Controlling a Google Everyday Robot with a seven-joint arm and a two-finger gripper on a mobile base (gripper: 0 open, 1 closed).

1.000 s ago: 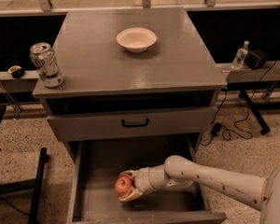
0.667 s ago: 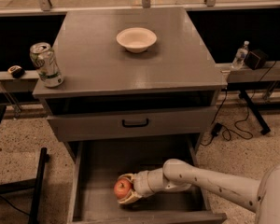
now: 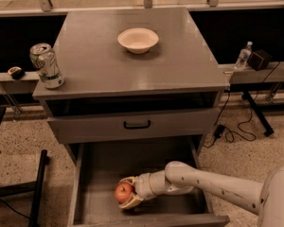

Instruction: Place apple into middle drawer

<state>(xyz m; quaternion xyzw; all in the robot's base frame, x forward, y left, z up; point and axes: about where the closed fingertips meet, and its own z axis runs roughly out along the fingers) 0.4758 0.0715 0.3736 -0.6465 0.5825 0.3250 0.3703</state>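
The red-orange apple (image 3: 124,192) sits low inside the open middle drawer (image 3: 102,164), just above or on its grey floor near the front. My gripper (image 3: 127,193) reaches in from the right on a white arm, and its pale fingers are opening around the apple from above and below. The drawer is pulled far out, below the closed drawer front with the black handle (image 3: 137,125).
A white bowl (image 3: 137,39) stands at the back of the grey cabinet top (image 3: 180,60). A soda can (image 3: 46,65) stands at its left front corner. A water bottle (image 3: 243,56) and cables are on the right; a black frame (image 3: 38,183) stands left of the drawer.
The gripper with the apple has moved slightly left and lower in the drawer. Nothing else has moved.
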